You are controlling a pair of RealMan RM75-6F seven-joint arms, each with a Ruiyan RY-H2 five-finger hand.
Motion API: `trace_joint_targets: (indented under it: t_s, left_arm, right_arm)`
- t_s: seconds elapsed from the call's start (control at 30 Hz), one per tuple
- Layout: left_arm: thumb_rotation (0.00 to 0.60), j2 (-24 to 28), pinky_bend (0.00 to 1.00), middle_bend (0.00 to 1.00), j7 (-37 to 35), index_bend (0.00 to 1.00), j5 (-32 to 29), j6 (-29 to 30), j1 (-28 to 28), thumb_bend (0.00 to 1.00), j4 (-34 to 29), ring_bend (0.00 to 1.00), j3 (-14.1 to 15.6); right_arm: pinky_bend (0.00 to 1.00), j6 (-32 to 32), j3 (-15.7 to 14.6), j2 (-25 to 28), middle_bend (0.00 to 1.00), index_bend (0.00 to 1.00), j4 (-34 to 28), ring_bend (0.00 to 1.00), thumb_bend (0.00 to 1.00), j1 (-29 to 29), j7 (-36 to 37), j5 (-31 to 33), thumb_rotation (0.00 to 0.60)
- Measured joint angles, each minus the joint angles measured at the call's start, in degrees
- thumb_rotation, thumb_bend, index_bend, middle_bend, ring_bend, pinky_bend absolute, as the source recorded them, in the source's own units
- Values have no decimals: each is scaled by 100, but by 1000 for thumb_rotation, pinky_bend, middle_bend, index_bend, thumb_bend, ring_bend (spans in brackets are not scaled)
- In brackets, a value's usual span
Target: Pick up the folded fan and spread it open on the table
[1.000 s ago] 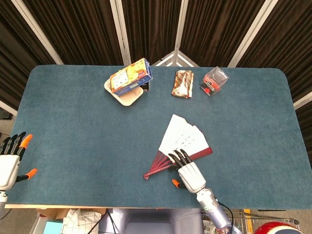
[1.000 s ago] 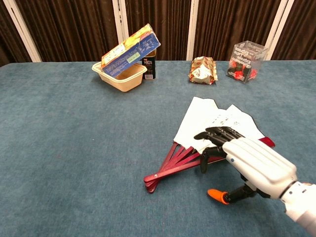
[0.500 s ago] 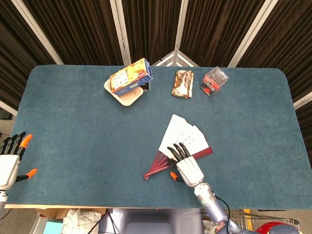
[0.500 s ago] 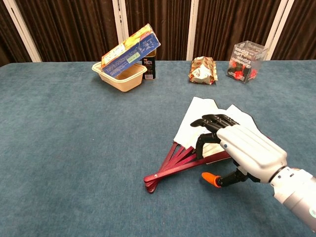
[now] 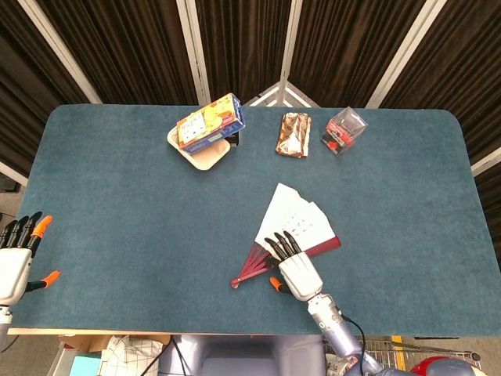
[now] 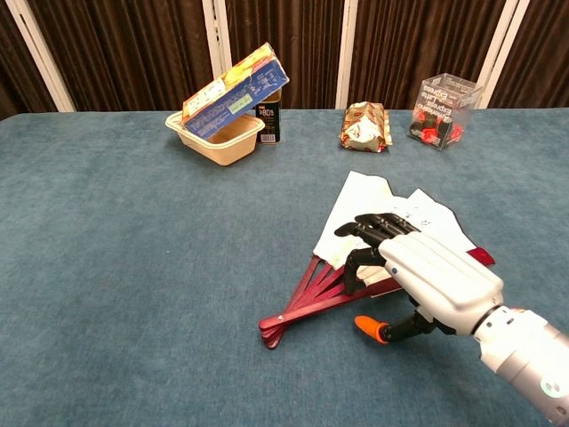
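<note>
Right robot hand (image 6: 427, 280) has slid left across fan (image 6: 391, 222).

The right hand (image 5: 291, 265) slides leftward along the fan (image 5: 291, 223), its fingers still over the white paper.

Table (image 5: 117, 211) with blue-teal carpet-like top, rounded far corners, pale wooden strip along near edge. Behind far edge, dark brown pleated curtains (image 6: 133, 44) across whole background, broken by white frame posts (image 6: 213, 44); in head view posts slant outward, two meeting in peak behind middle of far edge. Light even, soft shadows only. Below near edge in head view: checked cloth (image 5: 129, 354) toward left corner, wire basket and red round object (image 5: 438, 366) toward right corner.
</note>
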Motion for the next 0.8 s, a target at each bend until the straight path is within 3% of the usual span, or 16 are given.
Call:
trace_joint_targets:
  t_s: [0.53, 0.67, 0.8]
  left_arm:
    - [600, -1, 0, 0, -14, 0, -12, -6, -4, 0, -4, 0, -2]
    - [600, 2, 0, 0, -8, 0, -10, -13, -5, 0, -11, 0, 4]
    - [600, 5, 0, 0, -8, 0, -17, -14, -4, 0, -20, 0, 5]
  right_arm:
    - [0, 61, 53, -319, 157, 503, 239, 17, 327, 94, 15, 132, 600]
    - [0, 28, 39, -361, 168, 514, 314, 17, 420, 97, 25, 184, 600]
    - [0, 23, 12, -385, 197, 603, 341, 20, 509, 105, 76, 196, 600]
